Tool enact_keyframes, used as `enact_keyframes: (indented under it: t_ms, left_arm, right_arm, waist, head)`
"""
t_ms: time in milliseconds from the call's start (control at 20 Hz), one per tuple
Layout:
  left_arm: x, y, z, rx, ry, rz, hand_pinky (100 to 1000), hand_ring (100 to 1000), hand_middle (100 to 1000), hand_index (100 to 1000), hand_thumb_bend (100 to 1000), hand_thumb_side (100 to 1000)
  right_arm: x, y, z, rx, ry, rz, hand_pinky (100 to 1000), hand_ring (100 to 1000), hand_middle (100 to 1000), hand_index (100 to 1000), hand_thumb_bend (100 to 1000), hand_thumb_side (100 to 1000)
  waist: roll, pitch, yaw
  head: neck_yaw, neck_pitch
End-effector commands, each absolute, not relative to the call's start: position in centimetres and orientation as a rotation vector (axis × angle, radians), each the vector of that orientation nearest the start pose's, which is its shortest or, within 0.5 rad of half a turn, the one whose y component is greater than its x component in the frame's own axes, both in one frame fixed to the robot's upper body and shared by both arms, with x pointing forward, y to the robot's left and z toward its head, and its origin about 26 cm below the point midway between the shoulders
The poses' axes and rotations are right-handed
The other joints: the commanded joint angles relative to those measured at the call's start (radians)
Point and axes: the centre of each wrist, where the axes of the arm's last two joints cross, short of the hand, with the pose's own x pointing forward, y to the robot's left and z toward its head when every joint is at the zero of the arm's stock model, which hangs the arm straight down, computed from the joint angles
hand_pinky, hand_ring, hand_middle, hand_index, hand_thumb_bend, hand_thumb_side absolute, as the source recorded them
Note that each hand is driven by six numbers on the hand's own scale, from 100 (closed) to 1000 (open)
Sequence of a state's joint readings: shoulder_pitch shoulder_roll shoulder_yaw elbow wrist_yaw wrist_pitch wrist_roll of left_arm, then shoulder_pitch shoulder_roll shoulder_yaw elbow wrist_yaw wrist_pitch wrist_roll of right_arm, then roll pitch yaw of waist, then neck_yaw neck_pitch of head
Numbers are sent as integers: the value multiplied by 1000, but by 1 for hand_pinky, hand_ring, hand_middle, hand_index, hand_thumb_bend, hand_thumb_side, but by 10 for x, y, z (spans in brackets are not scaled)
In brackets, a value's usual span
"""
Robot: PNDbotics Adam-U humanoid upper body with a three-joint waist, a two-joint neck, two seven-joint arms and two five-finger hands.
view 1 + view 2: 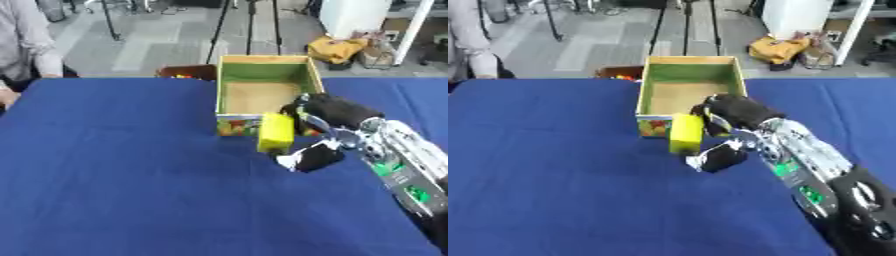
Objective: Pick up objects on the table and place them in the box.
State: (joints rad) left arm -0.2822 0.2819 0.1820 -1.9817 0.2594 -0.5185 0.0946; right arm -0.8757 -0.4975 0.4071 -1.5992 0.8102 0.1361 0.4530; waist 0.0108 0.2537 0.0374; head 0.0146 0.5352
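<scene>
One yellow block is being held upright by the curled fingers of the right hand, just before the box beyond them, for dropping inside.

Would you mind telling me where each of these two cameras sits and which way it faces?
Left eye view: in the robot's head, looking down at the blue table and box; the right hand on the yellow object shows.
Right eye view: beside it, same aim, same arm.
Both share everything, slightly shifted sideways.
</scene>
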Motion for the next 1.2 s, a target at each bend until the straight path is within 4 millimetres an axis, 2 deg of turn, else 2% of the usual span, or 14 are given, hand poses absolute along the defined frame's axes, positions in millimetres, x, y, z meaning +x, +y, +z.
enact_keyframes:
  t_ms: [50, 250, 500, 800, 1200]
  left_arm:
    - [295, 302, 207, -20, 3462, -63, 567, 783, 871, 943, 100, 993]
    - [295, 301, 206, -15, 3468, -53, 567, 784, 872, 943, 100, 993]
    - [295, 300, 205, -6, 3470, -39, 568, 786, 874, 943, 100, 994]
    - [296, 297, 206, 10, 3466, -25, 570, 790, 878, 944, 100, 996]
    - [298, 292, 209, 36, 3453, -2, 572, 794, 884, 945, 100, 999]
  right_arm:
    - [378, -174, 306, -1057, -1801, 1493, 801, 797, 373, 530, 100, 515]
    - [389, -176, 326, -1102, -1795, 1403, 801, 800, 377, 533, 100, 519]
    - [415, -180, 338, -1191, -1730, 1306, 801, 803, 378, 535, 100, 516]
    - [449, -178, 338, -1272, -1650, 1186, 808, 804, 374, 534, 100, 508]
    - [483, -174, 328, -1368, -1537, 1058, 810, 804, 372, 533, 100, 504]
  waist:
    - [1, -23, 3]
    - [-1, -24, 9]
    - [-4, -18, 23]
    - [-7, 2, 49]
    - [-17, 46, 86]
  head:
    - [-4, -6]
    - [-12, -4]
    - [-26, -12]
    - [-48, -39]
    - [-92, -94]
